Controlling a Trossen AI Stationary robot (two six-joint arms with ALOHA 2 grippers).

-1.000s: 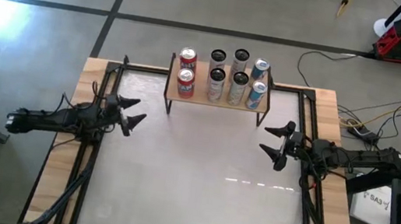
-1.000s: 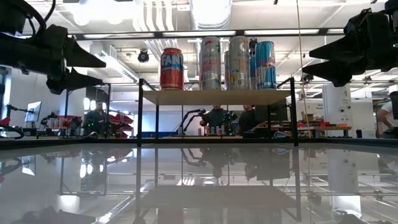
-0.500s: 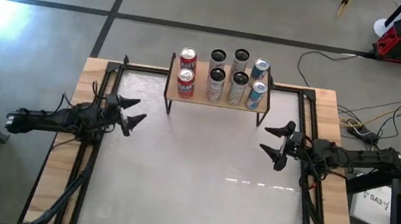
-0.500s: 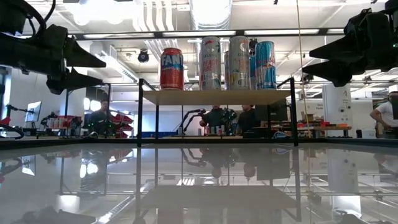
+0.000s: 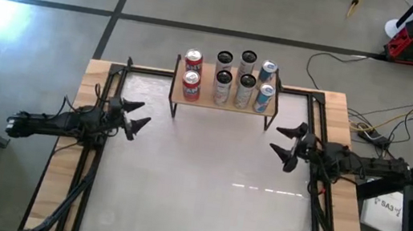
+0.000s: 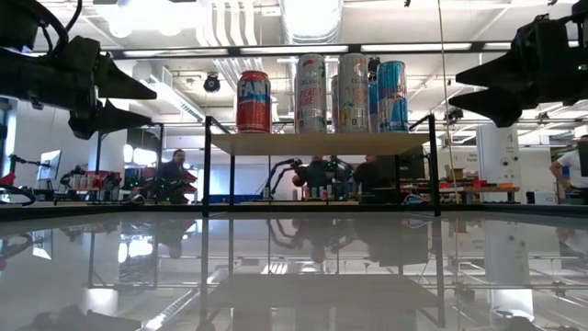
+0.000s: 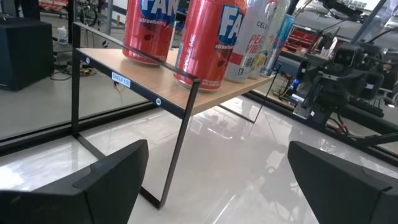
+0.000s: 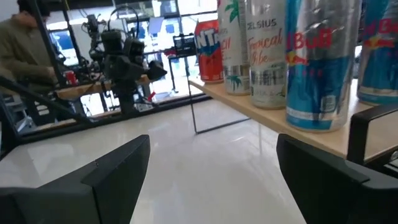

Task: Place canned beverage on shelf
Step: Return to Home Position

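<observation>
Tan wood tops the shelf [image 5: 204, 92], which stands at the far edge of the table [image 5: 196, 187]. It carries eight upright cans in two rows: two red cans [image 5: 190, 85] at one end, four pale cans [image 5: 222, 88] in the middle and two blue cans [image 5: 264, 95] at the other end. Just off the shelf's front corner at the red end hangs the left gripper [image 5: 141, 116], and off the blue-end corner the right gripper [image 5: 276, 139], each with fingers spread wide, empty and touching nothing.
</observation>
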